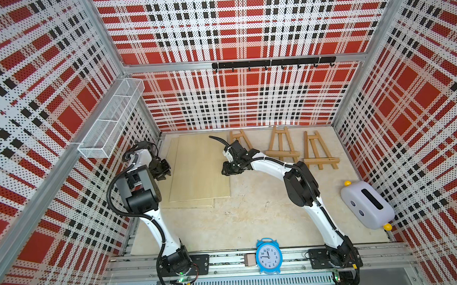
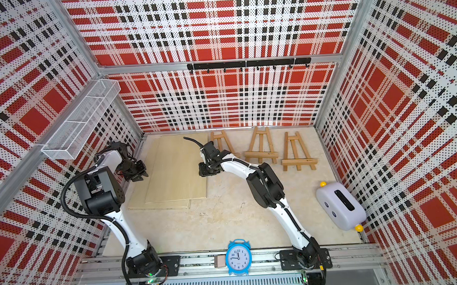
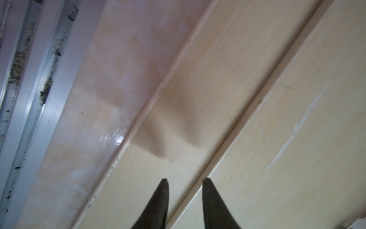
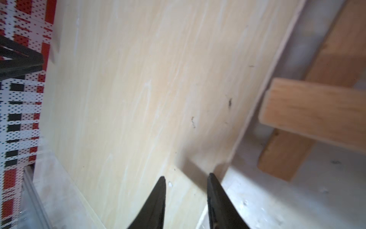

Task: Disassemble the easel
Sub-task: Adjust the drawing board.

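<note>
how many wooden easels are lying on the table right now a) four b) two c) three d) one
c, since both top views show three wooden easels lying flat in a row: the leftmost easel, the middle easel and the rightmost easel.

Both top views are bright, evenly lit from overhead and sharp; the wide lens bows the red, black and white plaid perforated walls point(image 1: 247, 102), most at nine and three o'clock. Shadows on the glossy beige tabletop point(image 1: 251, 213) are faint. The wrist views are soft: a dark shadow patch crosses the pale wooden board point(image 3: 227, 79) beside a small glare spot; the light brown wooden easel point(image 4: 309, 111) is blurred.
</note>
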Robot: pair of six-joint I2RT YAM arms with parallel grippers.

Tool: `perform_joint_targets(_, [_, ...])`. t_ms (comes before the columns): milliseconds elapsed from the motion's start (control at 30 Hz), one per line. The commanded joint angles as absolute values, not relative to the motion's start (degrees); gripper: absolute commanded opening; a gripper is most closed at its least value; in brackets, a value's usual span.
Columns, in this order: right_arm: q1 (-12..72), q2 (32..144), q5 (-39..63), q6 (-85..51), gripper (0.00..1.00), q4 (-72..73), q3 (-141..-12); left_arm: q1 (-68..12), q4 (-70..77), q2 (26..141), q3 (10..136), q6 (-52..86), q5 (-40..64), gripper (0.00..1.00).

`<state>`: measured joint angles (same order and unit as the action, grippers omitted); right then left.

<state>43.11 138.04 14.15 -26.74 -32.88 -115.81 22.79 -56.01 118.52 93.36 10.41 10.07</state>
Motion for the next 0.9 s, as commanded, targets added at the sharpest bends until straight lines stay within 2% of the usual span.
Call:
perform_joint_targets(0, [43.2, 136.3, 10.4, -25.9, 0.38, -34.6, -115.0, 23.1, -57.0, 118.9, 93.9, 9.8, 10.3, 0.33])
perform_joint_targets(200, [43.2, 136.8, 9.6, -27.1, 0.38, -34.3, -115.0, 22.9, -56.9, 119.1, 94.0, 9.6, 11.1, 0.33])
perform_joint_targets(867, [43.2, 143.8, 20.3, -26.0, 0.37, -31.3, -122.8, 22.5, -58.0, 119.2, 91.2, 8.2, 11.4, 0.33])
